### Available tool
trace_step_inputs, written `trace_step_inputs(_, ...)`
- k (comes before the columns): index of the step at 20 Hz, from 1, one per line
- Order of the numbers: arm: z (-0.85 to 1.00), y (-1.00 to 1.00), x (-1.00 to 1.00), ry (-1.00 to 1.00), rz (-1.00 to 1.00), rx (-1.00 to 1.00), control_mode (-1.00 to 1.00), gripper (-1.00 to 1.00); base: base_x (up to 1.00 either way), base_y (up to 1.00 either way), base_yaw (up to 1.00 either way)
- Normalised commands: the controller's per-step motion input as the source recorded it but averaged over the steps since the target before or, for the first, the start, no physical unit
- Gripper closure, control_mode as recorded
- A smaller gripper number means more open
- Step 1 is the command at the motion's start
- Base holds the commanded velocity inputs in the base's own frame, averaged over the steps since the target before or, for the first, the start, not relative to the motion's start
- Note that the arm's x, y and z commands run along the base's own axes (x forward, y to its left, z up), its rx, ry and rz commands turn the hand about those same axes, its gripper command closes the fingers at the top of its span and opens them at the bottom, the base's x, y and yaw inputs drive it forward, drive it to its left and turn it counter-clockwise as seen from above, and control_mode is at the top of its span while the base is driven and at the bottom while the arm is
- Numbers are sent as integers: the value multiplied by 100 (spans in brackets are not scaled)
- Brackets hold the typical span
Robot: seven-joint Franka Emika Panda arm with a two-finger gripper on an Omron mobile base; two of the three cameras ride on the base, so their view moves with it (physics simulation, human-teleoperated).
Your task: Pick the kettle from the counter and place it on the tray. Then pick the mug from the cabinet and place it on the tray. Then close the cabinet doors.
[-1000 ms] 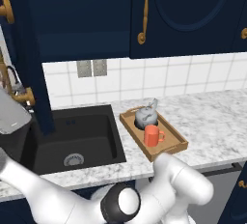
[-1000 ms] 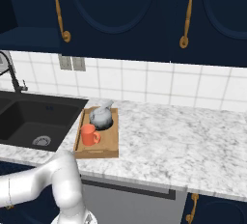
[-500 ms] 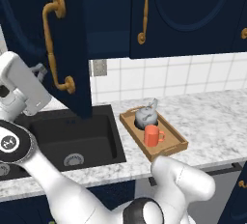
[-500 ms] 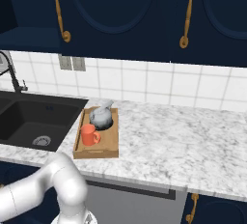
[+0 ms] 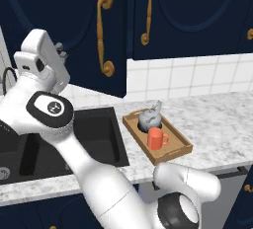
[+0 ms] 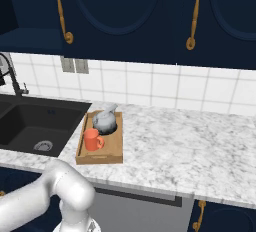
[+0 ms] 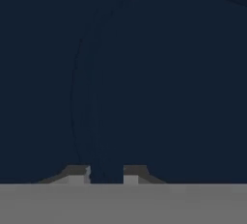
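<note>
- You are in a kitchen of dark navy wall cabinets over white tile, with a speckled desk (image 6: pixel 190 146) and a black sink (image 6: pixel 30 126) below.
- The cabinet doors: the left door (image 5: pixel 69 30), which half a second ago stood further out, has swung nearer its frame. In the left base view it still juts in front of the tile, so I judge it not fully shut. Its neighbour (image 5: pixel 192 16) lies flush.
- That leaves closing as the only step open: the tray (image 5: pixel 175 153) on the desk already carries both things.
- The arm has risen high on the left since a second ago, its hand at the door's outer face.
- The kettle (image 5: pixel 149 119) sits at the tray's far end; the mug (image 5: pixel 156 138) stands just in front of it.
- The gripper (image 7: pixel 106 175) faces the navy panel at close range; its tips stand slightly apart with nothing between them.
- Room: the desk right of the tray is bare. The door's brass handle (image 5: pixel 104 33) hangs just beside the hand, so keep your push on the flat panel.
</note>
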Motion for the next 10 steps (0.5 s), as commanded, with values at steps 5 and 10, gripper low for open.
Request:
trace_step_inputs(5,69,0,52,11,5,3,-100,100,0,0,0)
trace_step_inputs(10,50,-1,48,12,5,2,-100,100,0,0,0)
